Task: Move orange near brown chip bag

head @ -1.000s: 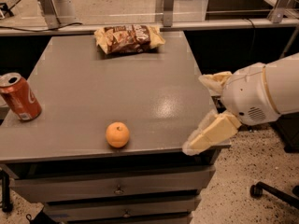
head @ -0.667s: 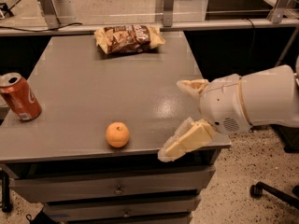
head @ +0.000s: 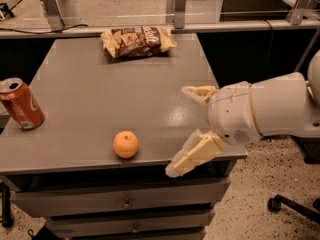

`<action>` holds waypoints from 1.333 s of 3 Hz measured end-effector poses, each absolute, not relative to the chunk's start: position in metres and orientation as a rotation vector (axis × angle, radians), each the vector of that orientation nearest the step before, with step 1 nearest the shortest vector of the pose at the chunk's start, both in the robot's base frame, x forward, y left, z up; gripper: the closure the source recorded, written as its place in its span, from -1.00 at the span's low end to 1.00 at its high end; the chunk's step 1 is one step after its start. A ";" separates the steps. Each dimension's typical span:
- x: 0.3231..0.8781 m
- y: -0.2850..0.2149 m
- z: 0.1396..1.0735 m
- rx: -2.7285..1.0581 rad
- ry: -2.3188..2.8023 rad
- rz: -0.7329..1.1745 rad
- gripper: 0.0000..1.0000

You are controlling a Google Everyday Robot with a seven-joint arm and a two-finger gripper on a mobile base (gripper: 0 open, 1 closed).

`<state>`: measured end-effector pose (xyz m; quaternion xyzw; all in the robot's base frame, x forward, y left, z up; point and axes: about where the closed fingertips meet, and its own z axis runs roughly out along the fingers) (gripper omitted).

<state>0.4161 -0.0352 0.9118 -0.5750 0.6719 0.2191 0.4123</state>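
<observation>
The orange (head: 125, 144) sits on the grey table (head: 100, 99) near its front edge. The brown chip bag (head: 138, 41) lies flat at the table's far edge, well behind the orange. My gripper (head: 186, 131) comes in from the right, at the table's front right part, a short way right of the orange. Its two tan fingers (head: 192, 156) are spread wide apart and hold nothing. The gripper does not touch the orange.
A red soda can (head: 20, 104) stands at the table's left edge. Drawers (head: 125, 204) run under the table front. A chair base with a caster (head: 274, 203) is on the floor at the right. Metal posts (head: 180, 4) stand behind the table.
My arm has moved left over the table's front right corner, bringing the open gripper closer to the orange. The orange, bag and can have not moved.
</observation>
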 end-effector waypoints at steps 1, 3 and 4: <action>0.419 -0.012 0.896 -1.553 1.560 0.533 -1.00; 0.432 0.031 0.864 -1.595 1.488 0.549 -1.00; 0.438 0.048 0.849 -1.571 1.511 0.573 -1.00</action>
